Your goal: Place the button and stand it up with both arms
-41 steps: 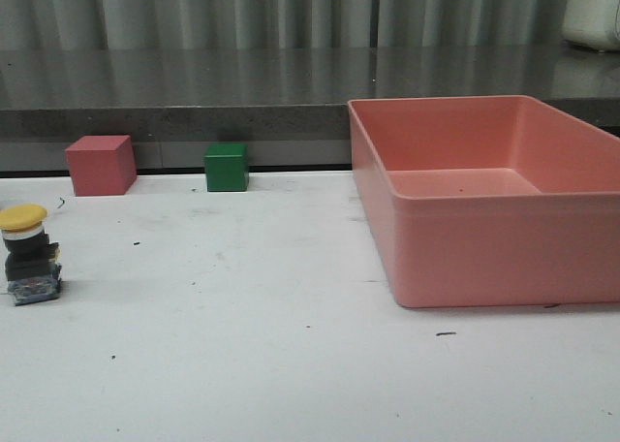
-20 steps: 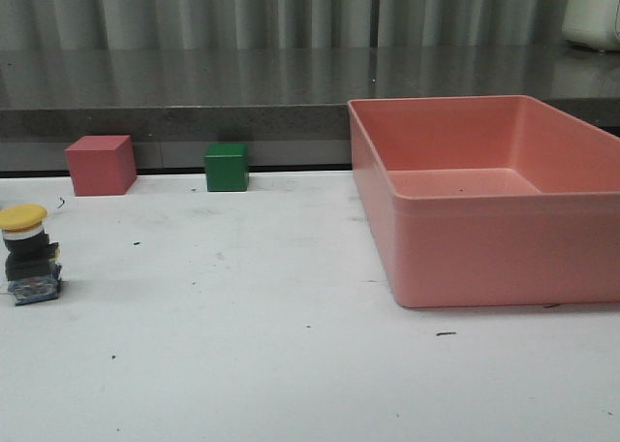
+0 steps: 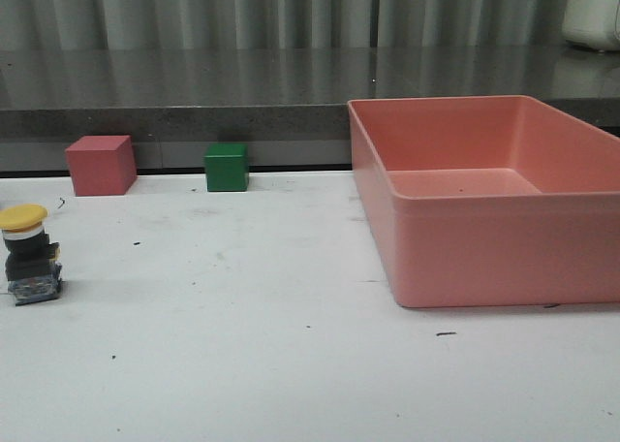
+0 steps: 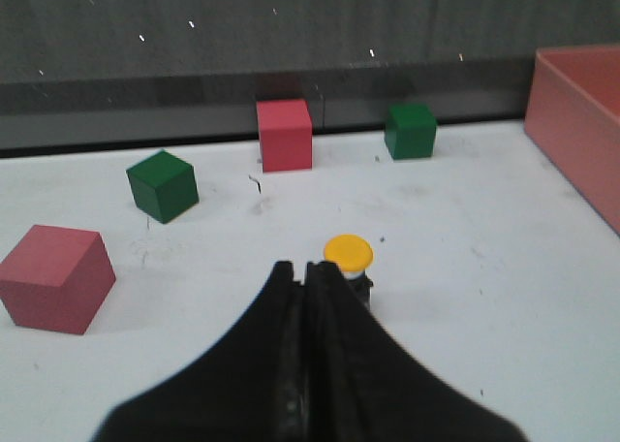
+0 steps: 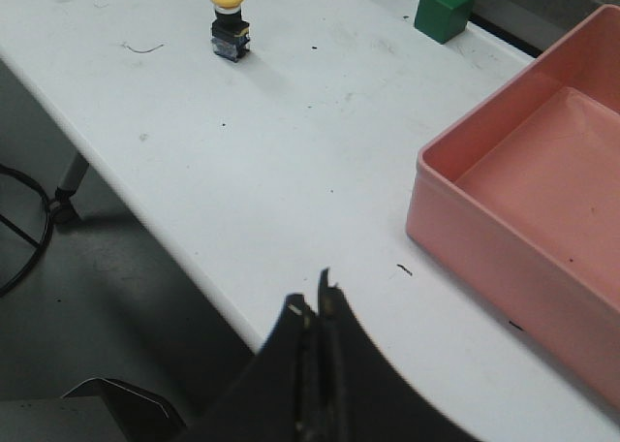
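Standing button (image 3: 26, 253) unmoved since earlier.

Both grippers' fingers (image 4: 291, 297) pressed together.

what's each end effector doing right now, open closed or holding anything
Left end effector: closed, holding nothing; the button stands just beyond its tips.
Right end effector: closed, holding nothing.
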Controlling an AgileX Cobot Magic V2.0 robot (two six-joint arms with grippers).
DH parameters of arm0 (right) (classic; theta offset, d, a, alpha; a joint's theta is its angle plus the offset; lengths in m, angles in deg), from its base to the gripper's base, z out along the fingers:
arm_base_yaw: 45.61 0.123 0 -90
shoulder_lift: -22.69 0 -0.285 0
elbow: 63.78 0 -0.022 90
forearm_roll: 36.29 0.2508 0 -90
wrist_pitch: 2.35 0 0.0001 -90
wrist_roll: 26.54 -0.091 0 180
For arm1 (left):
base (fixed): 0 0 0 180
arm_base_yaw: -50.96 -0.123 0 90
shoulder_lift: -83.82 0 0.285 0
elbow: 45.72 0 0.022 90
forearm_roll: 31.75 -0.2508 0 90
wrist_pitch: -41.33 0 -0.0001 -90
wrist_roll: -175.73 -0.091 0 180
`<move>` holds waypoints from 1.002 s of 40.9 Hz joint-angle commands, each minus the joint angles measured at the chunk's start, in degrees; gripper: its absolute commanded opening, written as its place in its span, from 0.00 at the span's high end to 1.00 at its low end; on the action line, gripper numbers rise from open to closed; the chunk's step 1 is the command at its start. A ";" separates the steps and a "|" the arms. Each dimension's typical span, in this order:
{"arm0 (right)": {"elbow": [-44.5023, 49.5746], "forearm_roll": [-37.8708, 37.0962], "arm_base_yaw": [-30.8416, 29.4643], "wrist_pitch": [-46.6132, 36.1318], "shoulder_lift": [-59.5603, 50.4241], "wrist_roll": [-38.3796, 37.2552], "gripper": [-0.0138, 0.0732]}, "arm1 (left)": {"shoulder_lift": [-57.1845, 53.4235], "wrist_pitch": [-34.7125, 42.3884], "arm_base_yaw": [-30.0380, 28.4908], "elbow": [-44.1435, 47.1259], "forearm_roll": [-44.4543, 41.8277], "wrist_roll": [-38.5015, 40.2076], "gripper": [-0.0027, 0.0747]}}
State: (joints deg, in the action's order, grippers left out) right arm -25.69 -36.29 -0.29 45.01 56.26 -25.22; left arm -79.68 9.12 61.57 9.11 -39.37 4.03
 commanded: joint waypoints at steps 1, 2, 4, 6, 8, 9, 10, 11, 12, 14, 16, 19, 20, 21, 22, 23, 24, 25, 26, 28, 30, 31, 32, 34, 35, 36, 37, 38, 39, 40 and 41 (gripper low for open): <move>-1.51 -0.65 -0.09 -3.69 0.27 0.49 0.92 | -2.59 14.49 -4.23 6.37 3.83 0.01 0.99; -1.51 -0.65 -0.09 -3.69 0.27 0.49 0.92 | -3.12 16.11 -5.25 7.98 4.62 0.01 0.99; -1.51 -0.65 -0.09 -3.69 0.27 0.49 0.92 | -4.35 19.18 -6.58 11.44 7.04 0.01 0.99; -1.51 -0.65 -0.09 -3.69 0.27 0.49 0.92 | -5.47 21.52 -7.84 14.33 9.78 0.01 0.99; -1.51 -0.65 -0.09 -3.69 0.27 0.49 0.92 | -6.48 23.25 -8.59 16.67 11.57 0.01 0.99; -1.51 -0.65 -0.09 -3.69 0.27 0.49 0.92 | -7.00 24.23 -8.88 17.78 12.15 0.01 0.99; -1.51 -0.65 -0.09 -3.69 0.27 0.49 0.92 | -7.37 25.03 -9.00 18.51 12.16 0.01 0.99; -1.51 -0.65 -0.09 -3.69 0.27 0.49 0.92 | -7.86 26.17 -9.00 19.41 12.16 0.01 0.99; -1.51 -0.65 -0.09 -3.69 0.27 0.49 0.92 | -8.26 27.04 -9.00 20.04 11.85 0.01 0.99; -1.51 -0.65 -0.09 -3.69 0.27 0.49 0.92 | -9.14 29.19 -9.00 21.33 10.52 0.01 0.99; -1.51 -0.65 -0.09 -3.69 0.27 0.49 0.92 | -10.10 31.15 -9.00 22.49 9.60 0.01 0.99; -1.51 -0.65 -0.09 -3.69 0.27 0.49 0.92 | -10.33 33.90 -9.00 23.77 9.03 0.01 0.99; -1.51 -0.65 -0.09 -3.69 0.27 0.49 0.92 | -10.33 34.05 -9.00 23.78 9.03 0.01 0.99; -1.51 -0.65 -0.09 -3.69 0.27 0.49 0.92 | -10.33 33.38 -9.00 23.78 8.86 0.01 0.99; -1.51 -0.65 -0.09 -3.69 0.27 0.49 0.92 | -10.33 33.38 -9.00 23.78 8.46 0.01 0.99; -1.51 -0.65 -0.09 -3.69 0.27 0.49 0.92 | -10.33 33.38 -9.00 23.78 7.62 0.01 0.99; -1.51 -0.65 -0.09 -3.69 0.27 0.49 0.92 | -10.33 33.38 -9.00 23.78 7.32 0.01 0.99; -1.51 -0.65 -0.09 -3.69 0.27 0.49 0.92 | -10.33 33.38 -9.00 23.78 6.68 0.01 0.99; -1.51 -0.65 -0.09 -3.69 0.27 0.49 0.92 | -10.33 33.38 -9.00 23.78 6.16 0.01 0.99; -1.51 -0.65 -0.09 -3.69 0.27 0.49 0.92 | -10.33 33.38 -9.00 23.78 4.87 0.01 0.99; -1.51 -0.65 -0.09 -3.69 0.27 0.49 0.92 | -10.33 33.38 -9.00 23.78 4.75 0.01 0.99; -1.51 -0.65 -0.09 -3.69 0.27 0.49 0.92 | -10.33 33.38 -9.00 23.78 4.75 0.01 0.99; -1.51 -0.65 -0.09 -3.69 0.27 0.49 0.92 | -10.33 33.38 -9.00 23.78 4.75 0.01 0.99; -1.51 -0.65 -0.09 -3.69 0.27 0.49 0.92 | -10.23 33.38 -9.00 23.78 4.87 0.01 0.99; -1.51 -0.65 -0.09 -3.69 0.27 0.49 0.92 | -10.23 33.38 -9.00 23.78 4.99 0.01 0.99; -1.51 -0.65 -0.09 -3.69 0.27 0.49 0.92 | -10.23 33.38 -9.00 23.78 4.99 0.01 0.99; -1.51 -0.65 -0.09 -3.69 0.27 0.49 0.92 | -10.23 33.38 -9.00 23.78 4.99 0.01 0.99; -1.51 -0.65 -0.09 -3.69 0.27 0.49 0.92 | -10.23 33.38 -9.00 23.78 4.99 0.01 0.99; -1.51 -0.65 -0.09 -3.69 0.27 0.49 0.92 | -10.23 33.38 -9.00 23.78 4.99 0.01 0.99; -1.51 -0.65 -0.09 -3.69 0.27 0.49 0.92 | -10.23 33.38 -9.00 23.78 4.99 0.01 0.99; -1.51 -0.65 -0.09 -3.69 0.27 0.49 0.92 | -10.23 33.38 -9.00 23.78 4.99 0.01 0.99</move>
State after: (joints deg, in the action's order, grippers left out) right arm -25.69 -36.60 -0.29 45.01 56.26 -25.22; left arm -88.59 37.10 52.64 32.01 -34.33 3.94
